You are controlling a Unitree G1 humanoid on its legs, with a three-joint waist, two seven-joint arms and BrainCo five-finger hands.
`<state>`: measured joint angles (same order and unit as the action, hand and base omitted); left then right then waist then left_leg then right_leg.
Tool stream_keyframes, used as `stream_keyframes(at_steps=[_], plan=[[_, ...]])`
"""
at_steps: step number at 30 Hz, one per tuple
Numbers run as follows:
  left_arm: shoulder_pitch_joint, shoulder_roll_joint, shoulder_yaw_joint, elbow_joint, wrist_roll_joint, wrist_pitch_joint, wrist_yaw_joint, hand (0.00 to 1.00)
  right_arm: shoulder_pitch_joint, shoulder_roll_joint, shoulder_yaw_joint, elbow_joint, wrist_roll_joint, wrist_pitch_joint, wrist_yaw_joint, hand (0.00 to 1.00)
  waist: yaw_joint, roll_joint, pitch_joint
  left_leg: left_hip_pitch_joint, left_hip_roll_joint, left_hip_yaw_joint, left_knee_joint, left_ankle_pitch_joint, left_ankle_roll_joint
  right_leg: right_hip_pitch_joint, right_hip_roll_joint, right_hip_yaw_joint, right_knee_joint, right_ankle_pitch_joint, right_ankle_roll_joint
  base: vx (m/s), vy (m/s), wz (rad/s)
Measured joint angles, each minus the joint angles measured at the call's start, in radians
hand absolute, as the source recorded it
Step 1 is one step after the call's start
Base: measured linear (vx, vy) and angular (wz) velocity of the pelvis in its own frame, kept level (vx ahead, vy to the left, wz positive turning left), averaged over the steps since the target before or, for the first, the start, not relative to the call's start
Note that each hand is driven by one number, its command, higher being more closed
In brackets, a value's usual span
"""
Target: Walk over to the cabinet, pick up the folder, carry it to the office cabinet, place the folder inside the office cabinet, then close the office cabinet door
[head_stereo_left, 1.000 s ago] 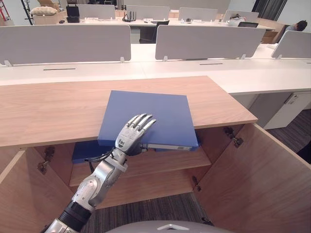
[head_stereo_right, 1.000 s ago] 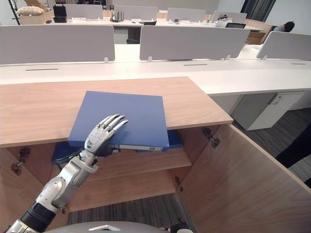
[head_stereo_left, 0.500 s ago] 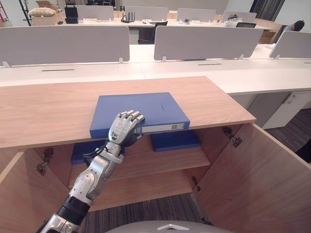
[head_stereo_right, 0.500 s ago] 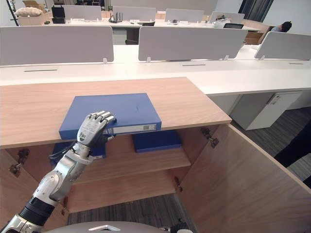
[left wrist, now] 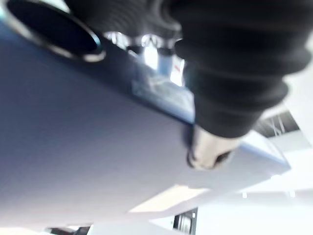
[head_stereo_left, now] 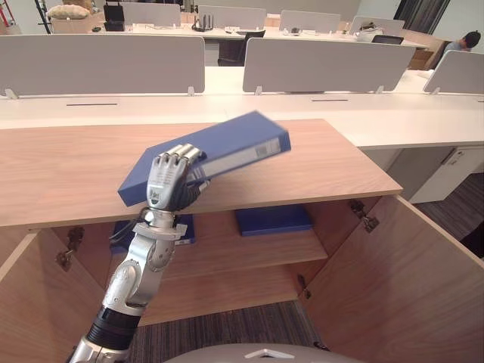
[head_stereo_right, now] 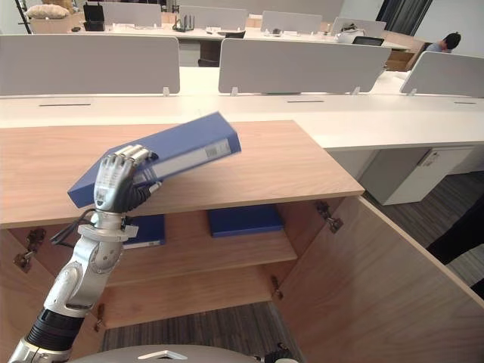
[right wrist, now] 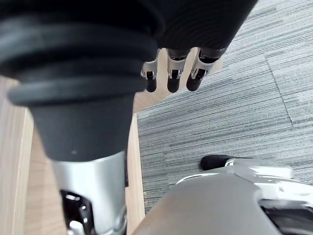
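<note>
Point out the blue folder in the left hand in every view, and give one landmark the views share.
Left eye view: folder left of centre, tilted up above the cabinet top, gripped by the left hand.
Right eye view: folder further left, same tilt.
Left wrist view: folder's blue face very close, against the thumb.
Right wrist view: right hand hangs over carpet.
Shared landmark: the left hand clamped on the folder.

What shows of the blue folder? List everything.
The folder is a thick blue hard-cover binder, its spine facing the camera with a pale label strip; the left wrist view shows a metal-rimmed finger hole in it. It tilts, far end up, over the wooden cabinet top. The left hand grips its lower end, fingers curled over the upper cover. Whether its lowest corner touches the wood is unclear.
</note>
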<state>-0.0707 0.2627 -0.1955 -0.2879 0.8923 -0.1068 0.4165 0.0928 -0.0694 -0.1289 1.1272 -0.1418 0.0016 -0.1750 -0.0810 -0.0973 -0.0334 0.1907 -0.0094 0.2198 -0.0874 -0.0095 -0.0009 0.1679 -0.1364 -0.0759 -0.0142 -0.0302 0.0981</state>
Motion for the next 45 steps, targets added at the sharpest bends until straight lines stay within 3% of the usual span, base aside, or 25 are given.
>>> stream_keyframes(at_steps=[8, 16, 22, 25, 30, 37, 45], plan=[[0.002, -0.061, 0.065, -0.168, -0.135, 0.003, 0.076, 1.0, 0.027, 0.0, 0.05, -0.053, 0.039, -0.009, -0.033, 0.0, 0.0, 0.0, -0.002, -0.015, 0.001, 0.003, 0.0, 0.003, -0.002, -0.04, 0.0, 0.013, 0.038, -0.009, -0.006, -0.06, -0.019, -0.01], [0.004, -0.128, 0.089, -0.329, -0.175, 0.003, 0.179, 1.0, 0.124, 0.071, 0.12, -0.57, 0.059, -0.07, -0.074, 0.0, -0.002, 0.01, -0.007, -0.03, -0.001, 0.017, 0.0, 0.02, 0.012, -0.068, 0.004, 0.026, 0.046, -0.002, 0.003, -0.04, -0.01, -0.05], [0.065, -0.187, 0.139, -0.385, -0.232, -0.016, 0.233, 1.0, 0.191, 0.115, 0.126, -1.025, 0.099, -0.168, -0.099, 0.0, -0.004, 0.017, -0.007, -0.037, -0.001, 0.03, 0.0, 0.019, 0.011, -0.084, 0.005, 0.038, 0.043, -0.001, 0.003, -0.02, 0.001, -0.06], [0.138, -0.208, 0.156, -0.417, -0.306, -0.035, 0.235, 1.0, 0.218, 0.125, 0.128, -1.22, 0.109, -0.228, -0.1, 0.0, -0.005, 0.016, -0.006, -0.038, -0.001, 0.033, 0.0, 0.018, 0.01, -0.085, 0.005, 0.04, 0.039, 0.0, 0.004, 0.0, 0.0, -0.01], [0.209, -0.243, 0.175, -0.453, -0.413, -0.071, 0.232, 1.0, 0.212, 0.126, 0.126, -1.405, 0.11, -0.287, -0.12, 0.0, 0.0, 0.017, -0.005, -0.04, 0.0, 0.046, 0.0, 0.013, 0.003, -0.093, 0.007, 0.052, 0.038, 0.004, 0.007, 0.0, -0.004, -0.08], [0.221, -0.272, 0.174, -0.454, -0.564, -0.116, 0.205, 1.0, 0.159, 0.117, 0.127, -1.477, 0.137, -0.311, -0.116, 0.0, -0.002, 0.012, -0.001, -0.044, -0.001, 0.055, 0.0, 0.01, 0.005, -0.098, 0.007, 0.062, 0.037, 0.011, 0.01, 0.0, -0.001, -0.04], [0.222, -0.282, 0.101, -0.423, -0.784, -0.189, 0.081, 1.0, 0.03, 0.087, 0.16, -1.505, 0.273, -0.326, -0.035, 0.0, 0.009, 0.012, 0.014, -0.05, -0.002, 0.049, 0.0, 0.012, 0.008, -0.1, 0.006, 0.057, 0.035, 0.012, 0.011, 0.0, -0.002, 0.0]])
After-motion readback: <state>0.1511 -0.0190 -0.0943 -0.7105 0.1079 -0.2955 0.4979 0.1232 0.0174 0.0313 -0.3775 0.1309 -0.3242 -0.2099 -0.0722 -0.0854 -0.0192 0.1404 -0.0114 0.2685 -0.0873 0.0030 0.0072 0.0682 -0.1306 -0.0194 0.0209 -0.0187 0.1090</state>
